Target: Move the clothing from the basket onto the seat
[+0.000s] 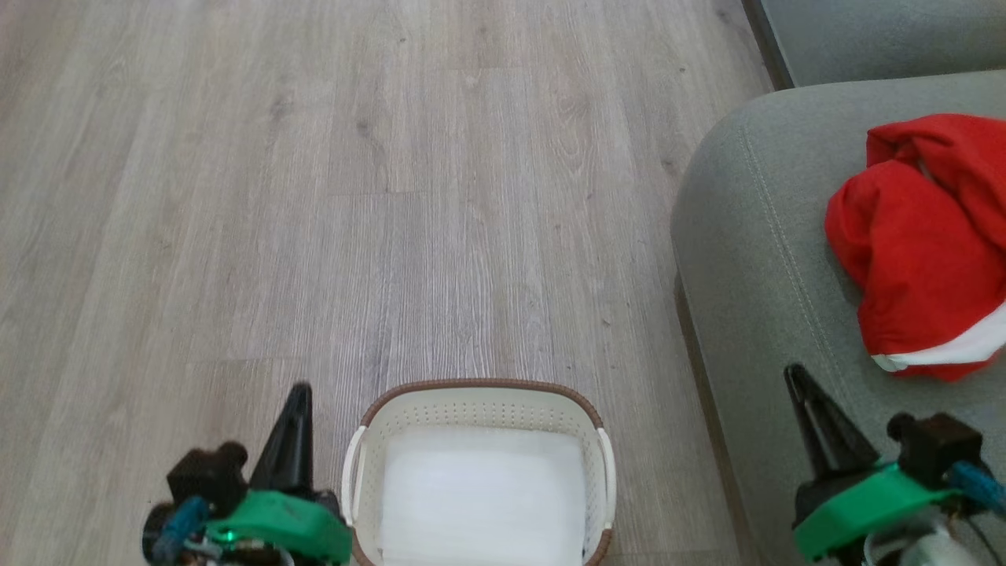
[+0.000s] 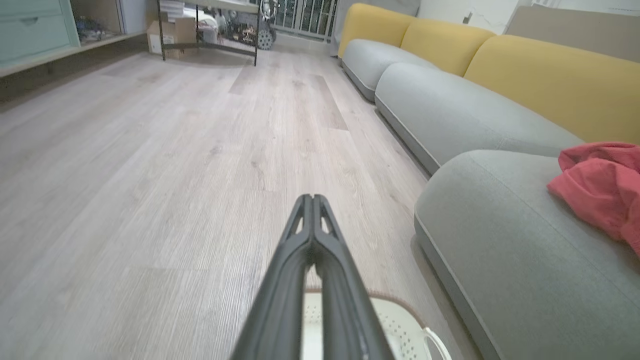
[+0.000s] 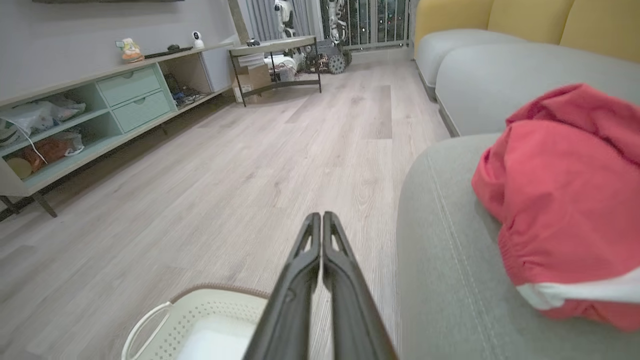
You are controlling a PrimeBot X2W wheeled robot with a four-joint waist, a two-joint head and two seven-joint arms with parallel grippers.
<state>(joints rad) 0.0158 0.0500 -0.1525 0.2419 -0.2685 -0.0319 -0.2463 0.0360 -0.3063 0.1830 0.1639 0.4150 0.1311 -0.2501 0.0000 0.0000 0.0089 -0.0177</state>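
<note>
Head view: clothing (image 1: 919, 244) is laid on the seat (image 1: 754, 259) beside the basket (image 1: 479, 393), so left tool (image 1: 297, 397) and right tool (image 1: 795, 377) are closed, empty.

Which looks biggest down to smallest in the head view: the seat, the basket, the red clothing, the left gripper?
1. seat, though cropped.
2. basket and clothing: alike, both cropped, unranked.
3. left gripper, smallest despite nearness.

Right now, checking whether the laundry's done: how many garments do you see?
1: the red clothing lies bunched on the seat. The basket holds a flat white sheet; anything beneath is hidden.
</note>
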